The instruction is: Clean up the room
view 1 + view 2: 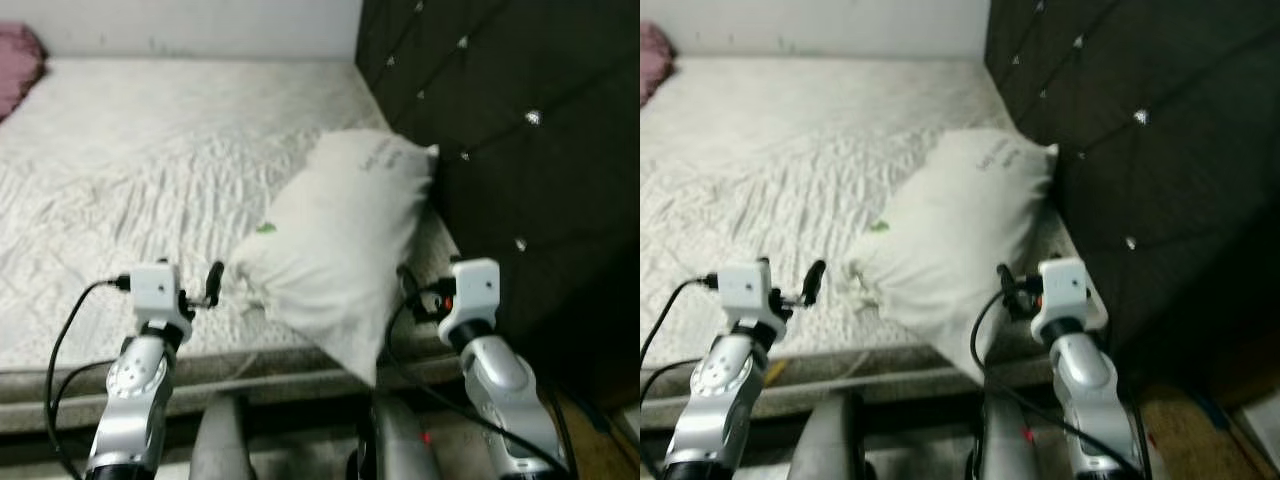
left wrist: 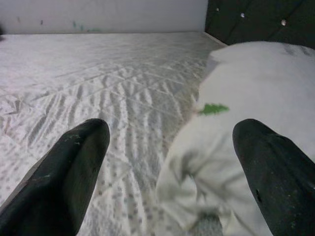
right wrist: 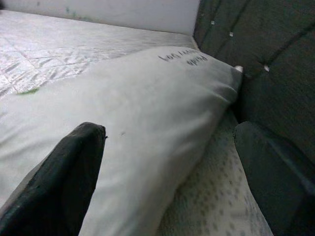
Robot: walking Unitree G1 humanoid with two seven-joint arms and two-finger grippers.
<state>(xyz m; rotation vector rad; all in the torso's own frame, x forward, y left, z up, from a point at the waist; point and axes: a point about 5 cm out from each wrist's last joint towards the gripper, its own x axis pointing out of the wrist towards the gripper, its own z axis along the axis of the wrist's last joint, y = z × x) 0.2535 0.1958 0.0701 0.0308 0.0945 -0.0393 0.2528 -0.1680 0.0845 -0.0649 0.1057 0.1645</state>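
1. Left eye view: the pillow (image 1: pixel 335 245) fills the centre of the frame, lying on the mattress (image 1: pixel 150 170) with its long axis running diagonally, from a lower corner that overhangs the bed edge at bottom centre up to a corner pressed against the headboard (image 1: pixel 510 150) at upper right. The left gripper (image 1: pixel 212 285) sits at lower left, just beside the pillow's left edge; the right gripper (image 1: pixel 408 285) sits at lower centre-right against the pillow's right flank. The pillow lies between the two, so I judge either arm could reach it, the right slightly closer to its body.

2. Right eye view: same layout, shifted left. A pink cloth (image 1: pixel 652 55) shows in the upper left corner, well apart from the pillow. The pillow is soft, plump, off-white, with a small green mark and faint grey print near its upper end. The mattress is quilted and puckered; the headboard is dark, tufted, with shiny studs.

3. Left wrist view: the left gripper's two black fingers (image 2: pixel 64 182) are spread wide at lower left and lower right, pinching nothing. A bunched, creased corner of the pillow lies between them toward the right finger.

4. Right wrist view: the right gripper's fingers (image 3: pixel 59 182) are also spread wide and hold nothing. The left one overlaps the pillow's smooth flank; the right one lies over the gap by the headboard.
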